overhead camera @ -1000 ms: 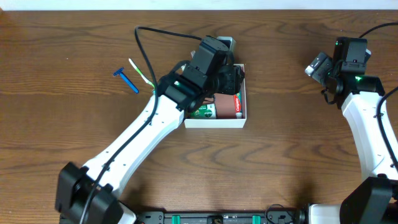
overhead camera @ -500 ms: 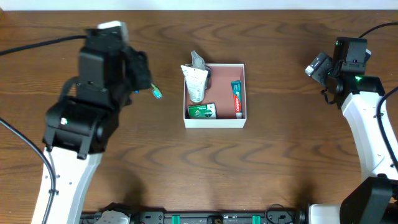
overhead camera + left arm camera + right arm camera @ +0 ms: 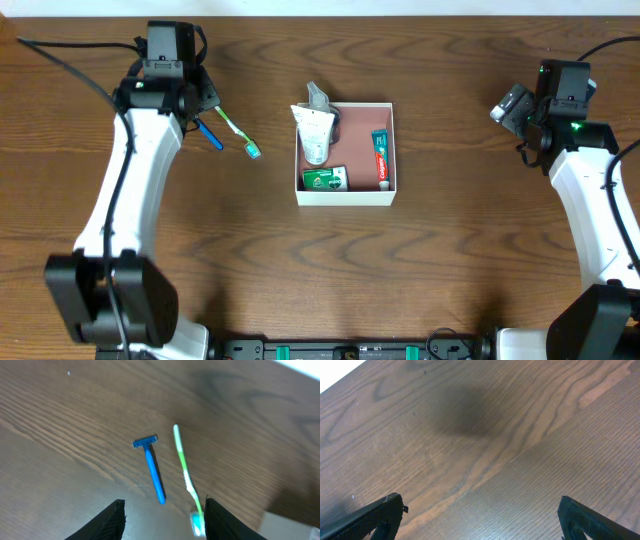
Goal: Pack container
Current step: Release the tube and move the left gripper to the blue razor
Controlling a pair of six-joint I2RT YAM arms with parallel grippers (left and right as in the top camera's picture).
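Note:
The container (image 3: 391, 150) is a white-walled box with a reddish-brown floor at the table's middle. It holds a white tube (image 3: 316, 135) leaning over its left rim, a green packet (image 3: 324, 179) and a toothpaste tube (image 3: 380, 158). A blue razor (image 3: 210, 133) and a green toothbrush (image 3: 236, 133) lie on the table to its left. In the left wrist view the razor (image 3: 152, 470) and the toothbrush (image 3: 186, 477) lie ahead of my left gripper (image 3: 162, 522), which is open and empty above them. My right gripper (image 3: 480, 520) is open and empty over bare table at the far right.
The table is dark brown wood. The left arm (image 3: 135, 170) stretches from the front left up to the razor. The right arm (image 3: 590, 200) runs along the right edge. A corner of the container (image 3: 290, 527) shows at the lower right of the left wrist view.
The left arm has swung away from the container to the far left and now hangs over the razor and toothbrush. The white tube was left leaning in the container. The right arm has not moved.

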